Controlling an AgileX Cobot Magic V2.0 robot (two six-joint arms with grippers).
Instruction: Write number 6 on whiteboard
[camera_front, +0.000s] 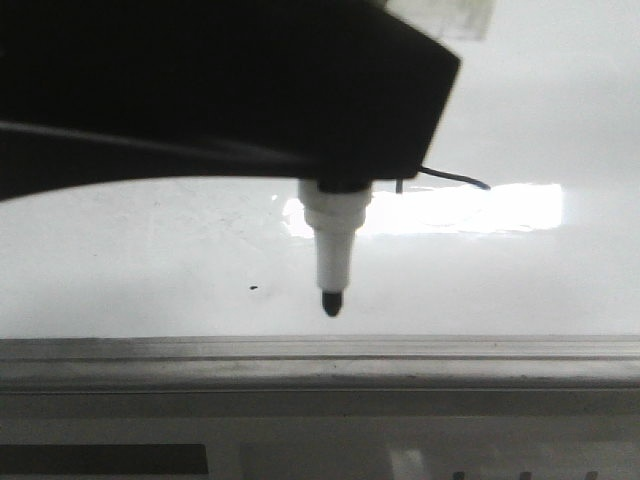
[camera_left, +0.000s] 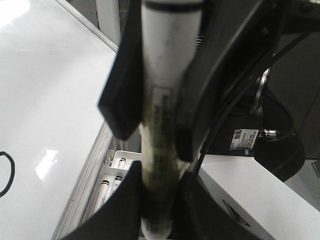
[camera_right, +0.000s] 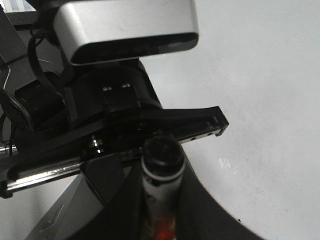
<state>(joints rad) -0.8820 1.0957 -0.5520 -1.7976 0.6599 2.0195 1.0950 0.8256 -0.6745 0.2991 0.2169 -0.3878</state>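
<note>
Above whiteboard (camera_front: 150, 260) | left claw (camera_left: 155, 150) clenched on marker (camera_left: 165, 100) | label unreadable | right claw grasps marker

Glossy whiteboard (camera_front: 150, 260), grey edge strip (camera_front: 320, 362) seemingly brushed metal.

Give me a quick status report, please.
Left tool shut on marker. Right tool also gripping a marker. Number 6 loop partly visible on whiteboard. No obstruction seen.

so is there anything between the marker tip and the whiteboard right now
Nothing visible does. In the front view the marker tip points at bare whiteboard; only a tiny black speck lies off to one side. Whether the tip touches the board cannot be told.
</note>
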